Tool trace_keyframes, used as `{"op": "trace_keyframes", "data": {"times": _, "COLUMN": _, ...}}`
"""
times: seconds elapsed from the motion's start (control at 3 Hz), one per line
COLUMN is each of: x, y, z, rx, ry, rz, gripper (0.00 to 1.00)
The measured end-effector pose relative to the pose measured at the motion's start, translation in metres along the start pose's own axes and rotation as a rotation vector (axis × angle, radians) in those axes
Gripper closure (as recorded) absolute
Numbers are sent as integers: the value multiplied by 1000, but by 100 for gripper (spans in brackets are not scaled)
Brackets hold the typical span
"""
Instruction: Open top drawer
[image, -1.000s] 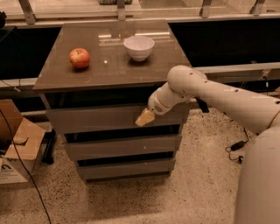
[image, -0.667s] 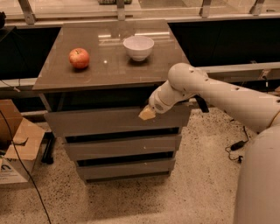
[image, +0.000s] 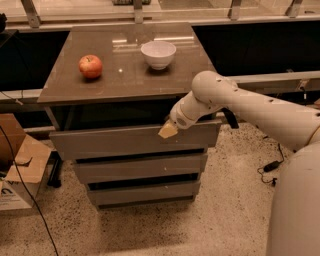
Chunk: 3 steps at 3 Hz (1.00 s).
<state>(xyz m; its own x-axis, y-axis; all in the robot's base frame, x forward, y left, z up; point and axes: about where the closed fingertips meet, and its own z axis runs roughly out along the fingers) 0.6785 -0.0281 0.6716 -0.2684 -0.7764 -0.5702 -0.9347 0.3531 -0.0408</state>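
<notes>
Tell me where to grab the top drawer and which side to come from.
Grip the top drawer by the upper edge of its front panel, coming from the front and above. The panel is flat, without a handle, so that edge, clear of the tabletop, seems the only hold. The gripper is at it, right of centre.

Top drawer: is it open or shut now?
Partly open. The top drawer front sits forward of the two lower drawers, with a dark gap under the tabletop. The tool is at its upper edge.
</notes>
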Motion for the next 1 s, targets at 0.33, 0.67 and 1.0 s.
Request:
{"op": "trace_keyframes", "data": {"times": 0.33, "x": 0, "y": 0, "z": 0, "rx": 0, "ry": 0, "rz": 0, "gripper": 21}}
{"op": "trace_keyframes", "data": {"times": 0.67, "x": 3, "y": 1, "z": 3, "rx": -24, "ry": 30, "rz": -12, "gripper": 0}}
{"op": "trace_keyframes", "data": {"times": 1.0, "x": 17, "y": 12, "z": 6, "rx": -85, "ry": 127, "rz": -30, "gripper": 5}}
